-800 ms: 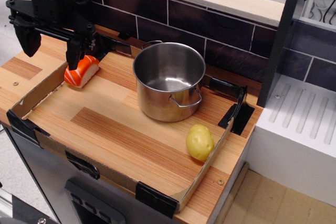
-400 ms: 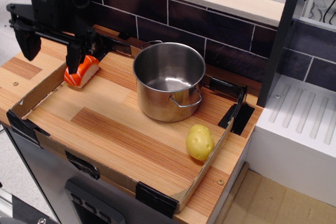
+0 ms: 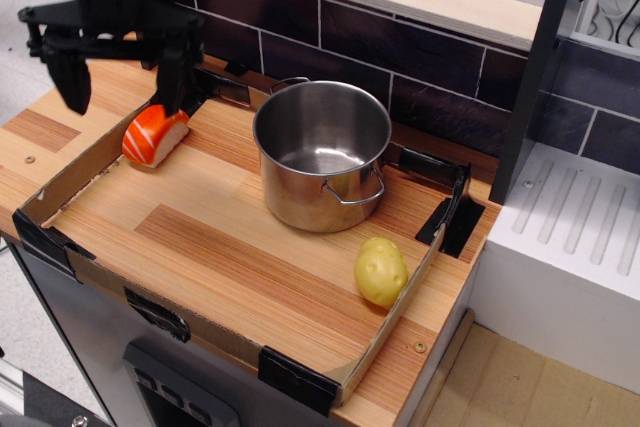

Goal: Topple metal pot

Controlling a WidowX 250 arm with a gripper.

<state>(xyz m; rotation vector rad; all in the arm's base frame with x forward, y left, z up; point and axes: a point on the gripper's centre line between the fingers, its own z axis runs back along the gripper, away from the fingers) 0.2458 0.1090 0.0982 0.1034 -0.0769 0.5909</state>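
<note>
The shiny metal pot (image 3: 322,154) stands upright in the back middle of the wooden board, with thin wire loop handles at its front and back. It is empty inside. My black gripper (image 3: 120,92) hangs at the far left, above the board's left edge and well left of the pot. Its two fingers (image 3: 70,82) are spread wide and hold nothing. The right finger hangs just above an orange and white sushi piece (image 3: 153,136).
A yellow potato (image 3: 381,271) lies at the board's front right. A low cardboard rim with black tape corners (image 3: 294,377) runs round the board. A dark tiled wall (image 3: 400,57) stands behind, and a white drainer (image 3: 575,227) is at the right.
My gripper has moved a little to the right. The pot, potato and sushi piece have not moved.
</note>
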